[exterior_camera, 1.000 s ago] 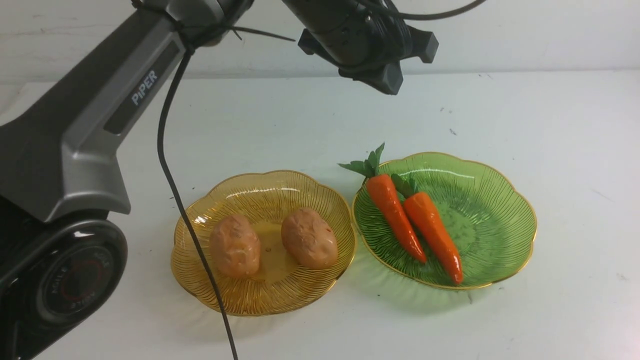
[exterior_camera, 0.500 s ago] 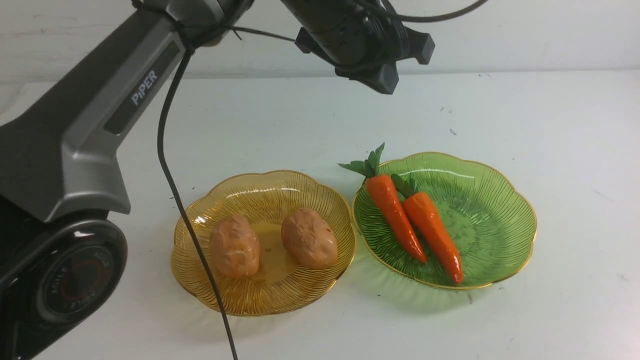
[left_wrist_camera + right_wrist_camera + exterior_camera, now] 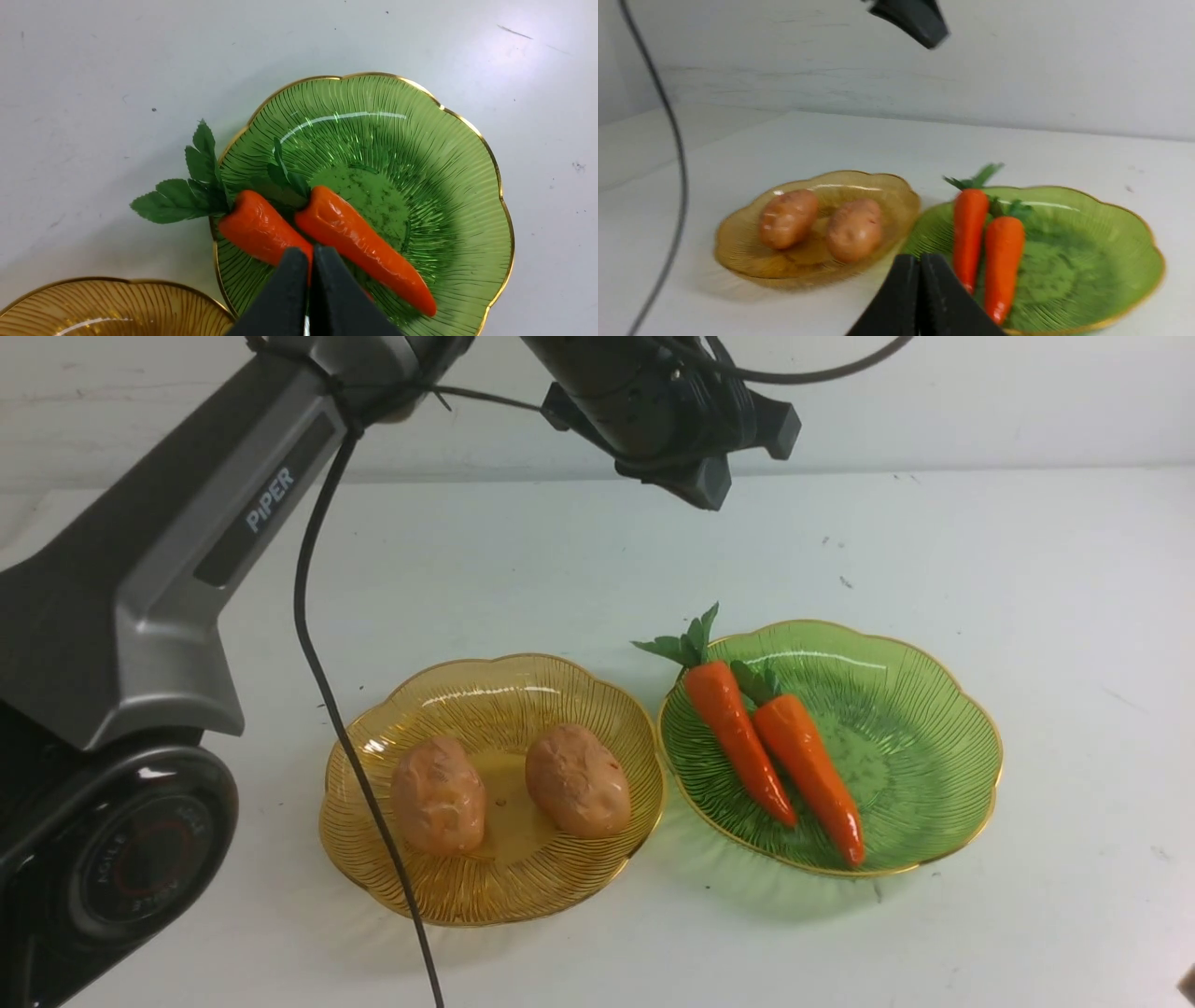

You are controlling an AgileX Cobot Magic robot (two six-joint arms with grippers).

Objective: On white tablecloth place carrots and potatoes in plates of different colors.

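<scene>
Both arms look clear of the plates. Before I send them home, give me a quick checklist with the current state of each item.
1. Both potatoes lie inside the amber plate: ok.
2. Both carrots lie in the green plate: ok, though one carrot's leaves overhang the rim.
3. Left tool shut and holding nothing: ok.
4. Right tool shut and holding nothing: ok.
5. Left tool raised above the green plate, not touching the carrots: ok.
6. Cable hanging in front of the amber plate, clear of it: ok.
</scene>
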